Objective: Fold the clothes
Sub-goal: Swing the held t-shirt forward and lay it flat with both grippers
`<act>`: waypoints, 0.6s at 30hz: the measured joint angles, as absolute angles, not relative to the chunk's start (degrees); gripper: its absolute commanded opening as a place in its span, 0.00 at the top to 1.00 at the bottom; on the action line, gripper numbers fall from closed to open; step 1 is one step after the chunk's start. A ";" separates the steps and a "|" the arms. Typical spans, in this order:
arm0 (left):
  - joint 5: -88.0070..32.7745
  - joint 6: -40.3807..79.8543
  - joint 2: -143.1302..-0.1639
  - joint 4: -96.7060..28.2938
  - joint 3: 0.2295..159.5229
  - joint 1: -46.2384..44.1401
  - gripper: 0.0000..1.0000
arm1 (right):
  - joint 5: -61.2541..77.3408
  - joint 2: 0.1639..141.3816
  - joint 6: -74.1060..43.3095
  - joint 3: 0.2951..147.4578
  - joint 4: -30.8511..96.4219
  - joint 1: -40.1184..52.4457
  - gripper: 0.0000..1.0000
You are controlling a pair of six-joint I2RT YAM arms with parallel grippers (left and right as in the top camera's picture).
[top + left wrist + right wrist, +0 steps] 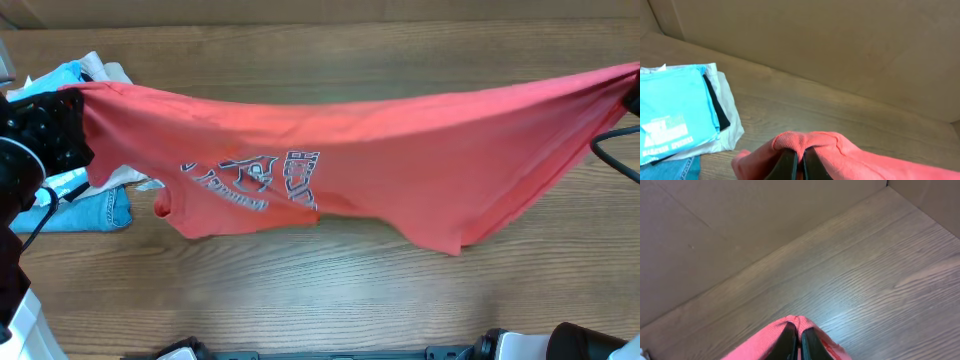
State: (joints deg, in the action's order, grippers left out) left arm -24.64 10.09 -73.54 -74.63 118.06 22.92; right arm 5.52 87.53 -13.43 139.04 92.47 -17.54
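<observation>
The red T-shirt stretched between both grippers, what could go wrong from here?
1. The left gripper and right gripper each pinch only a small bunch of the red T-shirt; pulled taut, it could slip out.
2. Its left end hangs over part of the folded clothes; lowering there may drag them.
3. The lower edge sags unevenly and might land creased.

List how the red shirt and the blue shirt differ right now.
The red shirt is stretched out between the left gripper and right gripper; the blue shirt lies folded. The red shirt is clamped at both ends; the blue shirt is untouched. The red shirt spans the overhead view; the blue shirt sits at its left side. Both carry printed lettering.
</observation>
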 measured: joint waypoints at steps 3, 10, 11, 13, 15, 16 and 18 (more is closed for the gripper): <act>-24.73 10.09 -74.72 -74.04 118.06 22.92 0.96 | 5.72 89.08 -13.47 139.15 91.55 -17.54 0.96; -28.34 10.96 -86.43 -64.03 118.13 22.46 0.96 | 10.24 103.35 -11.75 139.50 82.87 -16.82 0.96; -28.91 11.49 -89.30 -61.01 118.13 22.06 0.96 | 10.57 105.89 -11.60 139.48 80.62 -16.47 0.96; -30.39 12.43 -94.78 -53.49 118.10 20.95 0.96 | 11.42 111.42 -11.22 139.37 74.50 -15.44 0.96; -32.56 14.57 -100.73 -44.07 118.06 19.57 0.97 | 11.99 116.14 -11.03 139.06 68.29 -14.24 0.96; -33.56 15.81 -103.02 -40.32 118.06 19.07 0.96 | 12.10 117.80 -11.14 138.89 65.91 -13.74 0.96; -35.83 18.90 -107.13 -33.30 118.17 18.41 0.96 | 12.32 119.92 -11.68 138.39 61.58 -12.95 0.96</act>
State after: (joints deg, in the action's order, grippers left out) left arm -35.83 18.90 -107.13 -33.30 118.17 18.41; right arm 12.32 119.92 -11.68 138.39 61.58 -12.95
